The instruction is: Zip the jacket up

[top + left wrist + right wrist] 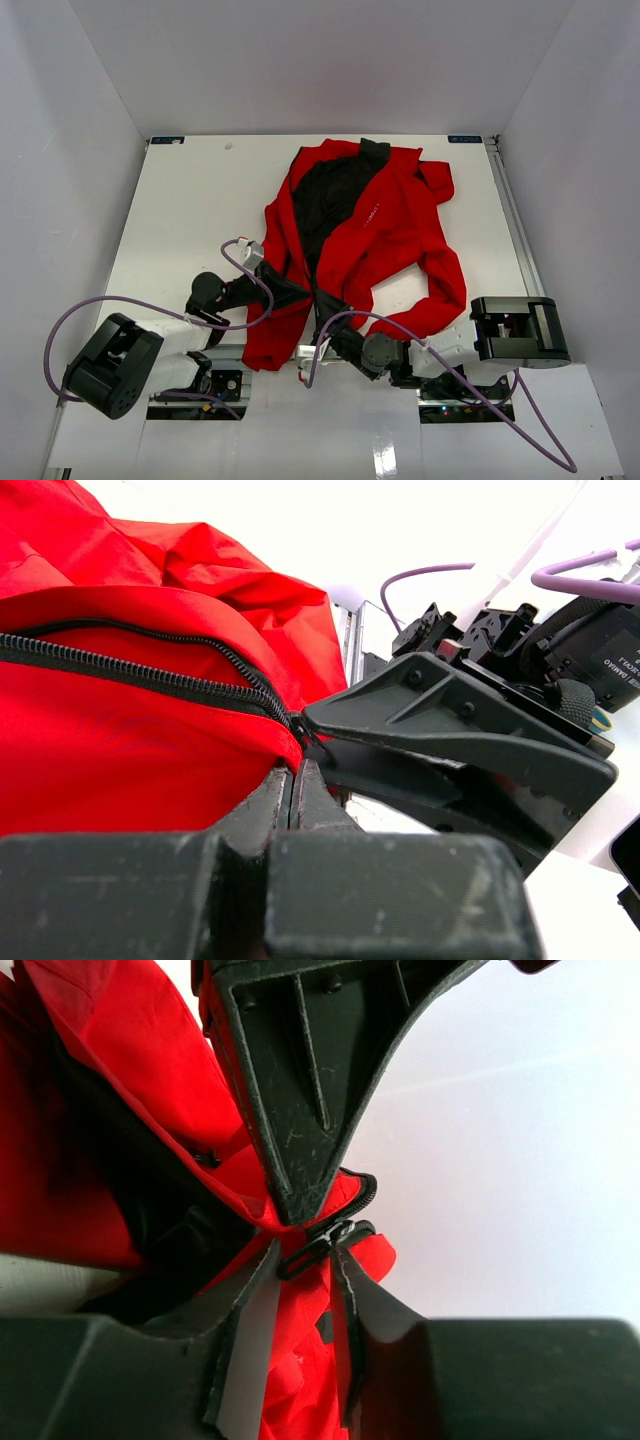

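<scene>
The red jacket [395, 235] lies open on the white table, its black lining [325, 195] showing. My left gripper [300, 293] is shut on the jacket's lower hem by the bottom of the zipper. In the left wrist view its jaws [293, 777] are pressed together on red fabric [120, 750], just below where the two rows of black zipper teeth [150, 675] meet. My right gripper [323, 307] meets it from the near side. In the right wrist view it [303, 1255] is open, with the black zipper pull [315, 1243] lying between its tips. The left gripper's fingers [290, 1110] come in from the side.
Purple cables [120, 305] loop by both arm bases at the near edge. The right arm's base block [520, 330] stands beside the jacket's near sleeve [445, 295]. White walls enclose the table [200, 200] on three sides.
</scene>
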Controlling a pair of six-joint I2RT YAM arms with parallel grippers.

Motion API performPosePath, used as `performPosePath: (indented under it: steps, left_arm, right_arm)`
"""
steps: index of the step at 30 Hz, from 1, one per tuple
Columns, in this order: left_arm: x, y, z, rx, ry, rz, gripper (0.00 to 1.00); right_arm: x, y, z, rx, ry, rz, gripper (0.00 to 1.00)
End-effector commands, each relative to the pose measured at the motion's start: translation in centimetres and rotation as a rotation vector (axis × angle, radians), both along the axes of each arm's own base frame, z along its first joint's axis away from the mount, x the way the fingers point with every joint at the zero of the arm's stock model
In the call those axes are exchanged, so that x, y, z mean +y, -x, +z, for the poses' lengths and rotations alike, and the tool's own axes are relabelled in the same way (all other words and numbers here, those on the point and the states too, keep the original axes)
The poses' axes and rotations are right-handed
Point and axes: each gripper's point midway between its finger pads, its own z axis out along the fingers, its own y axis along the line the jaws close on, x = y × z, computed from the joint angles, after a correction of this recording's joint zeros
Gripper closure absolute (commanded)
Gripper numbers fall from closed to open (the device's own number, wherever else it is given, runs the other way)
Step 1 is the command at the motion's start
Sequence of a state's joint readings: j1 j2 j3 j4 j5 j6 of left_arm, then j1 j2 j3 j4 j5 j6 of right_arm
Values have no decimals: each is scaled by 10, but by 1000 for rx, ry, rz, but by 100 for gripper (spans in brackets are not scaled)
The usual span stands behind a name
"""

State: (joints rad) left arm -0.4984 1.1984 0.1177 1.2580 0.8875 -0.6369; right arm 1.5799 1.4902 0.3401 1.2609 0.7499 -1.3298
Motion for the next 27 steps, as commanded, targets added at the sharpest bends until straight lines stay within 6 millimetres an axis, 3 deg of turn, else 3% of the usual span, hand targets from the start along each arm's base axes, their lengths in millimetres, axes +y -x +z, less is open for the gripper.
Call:
performPosePath:
  steps: [1,7,13,27]
  left_arm:
    - [0,7,5,-33,10,-31,100]
    - [1,7,4,-34,8,-28,100]
    - [3,10,6,-73,18,-21,100]
    - [5,17,9,-102,34,-39,100]
  right_arm:
    - [-6,-1,43,6,-217,-15,74]
    - [-7,-1,45,11,-232,-16,92]
    - [-14,-11,53,30,-278,-28,92]
    - [-6,-19,57,211,-306,72,92]
